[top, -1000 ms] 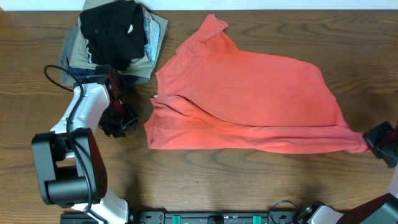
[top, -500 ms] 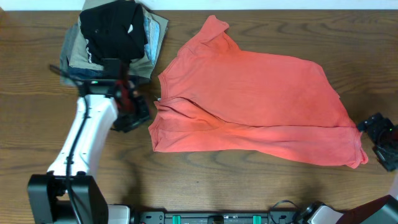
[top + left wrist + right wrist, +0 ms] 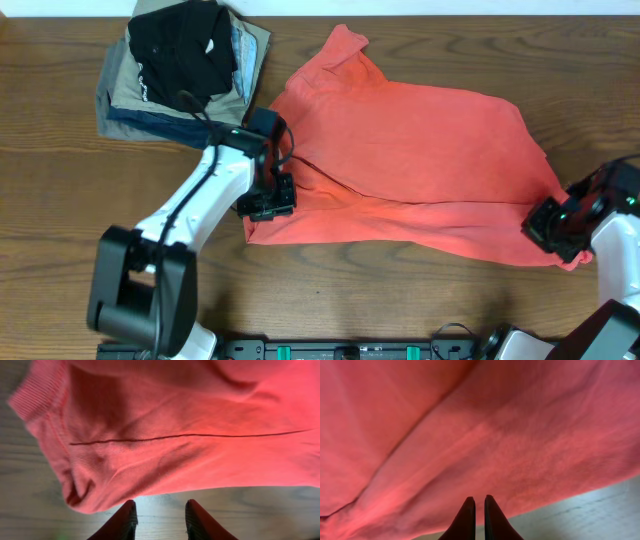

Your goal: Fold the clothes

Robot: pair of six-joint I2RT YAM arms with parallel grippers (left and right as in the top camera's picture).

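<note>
The clothes, a coral-red T-shirt, lie spread flat across the middle and right of the table. My left gripper sits at the shirt's lower left edge. In the left wrist view it is open over bare wood, and the shirt's rolled hem lies just past the fingertips. My right gripper is over the shirt's lower right corner. In the right wrist view it has its fingers almost together, tips against the red cloth. Whether any cloth is pinched does not show.
A pile of folded garments, topped by a black one, stands at the back left, close to the shirt's sleeve. The table's front edge runs along a black rail. Bare wood lies left of my left arm.
My left gripper swung right from beside the folded pile to the shirt's left edge. My right gripper let go of the stretched corner, moved left over the shirt, still shut. The corner slackened.
</note>
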